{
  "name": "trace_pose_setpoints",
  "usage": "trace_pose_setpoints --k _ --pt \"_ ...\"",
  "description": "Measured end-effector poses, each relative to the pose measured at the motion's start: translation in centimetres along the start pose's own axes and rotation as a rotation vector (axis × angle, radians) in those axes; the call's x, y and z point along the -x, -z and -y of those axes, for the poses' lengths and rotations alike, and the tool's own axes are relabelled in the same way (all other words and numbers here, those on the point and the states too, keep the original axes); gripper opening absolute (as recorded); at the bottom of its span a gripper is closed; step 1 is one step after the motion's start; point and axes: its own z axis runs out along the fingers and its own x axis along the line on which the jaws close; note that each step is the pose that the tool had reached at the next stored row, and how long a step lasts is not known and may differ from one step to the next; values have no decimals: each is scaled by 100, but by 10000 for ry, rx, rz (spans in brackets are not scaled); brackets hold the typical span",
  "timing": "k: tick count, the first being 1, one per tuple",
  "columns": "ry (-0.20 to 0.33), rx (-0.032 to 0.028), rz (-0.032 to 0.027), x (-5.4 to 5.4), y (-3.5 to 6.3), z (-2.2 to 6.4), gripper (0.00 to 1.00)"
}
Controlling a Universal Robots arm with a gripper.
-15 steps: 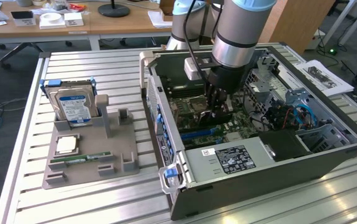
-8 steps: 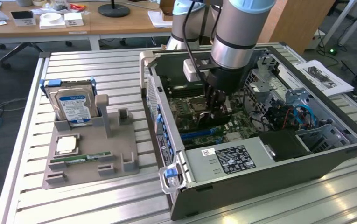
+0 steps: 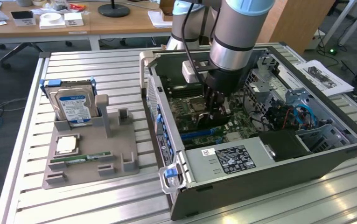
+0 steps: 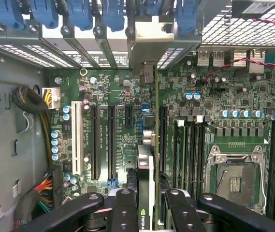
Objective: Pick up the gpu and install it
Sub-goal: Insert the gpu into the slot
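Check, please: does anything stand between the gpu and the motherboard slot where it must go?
Nothing visible does. The end effector holds the gpu edge-on above the motherboard, among the long black slots. No cable or part crosses under it, but the card itself hides the slot directly below.

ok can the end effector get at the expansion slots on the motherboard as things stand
Probably yes: the end effector, shut on the gpu, hangs inside the open case over the motherboard, and the black slots look bare. The cable bundle lies off to the side by the wall.
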Motion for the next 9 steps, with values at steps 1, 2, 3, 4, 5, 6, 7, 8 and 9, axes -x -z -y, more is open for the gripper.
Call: trace_pose_setpoints --k 1,2,3,4,5,6,7,8,9 --pt "-2 1 -2 0 -2 -4 27" --pt "-1 0 -1 -1 -4 -11 27" --pt "0 1 0 0 -6 -16 27" --pt "0 1 -1 0 -6 -20 27" --pt "0 0 0 0 -7 -22 27" --pt "1 -1 2 0 -8 -24 27" --pt "0 -1 2 0 -8 -29 27" --pt "-1 -1 2 -1 -8 -35 27" --pt "0 -1 0 -1 -8 -41 27"
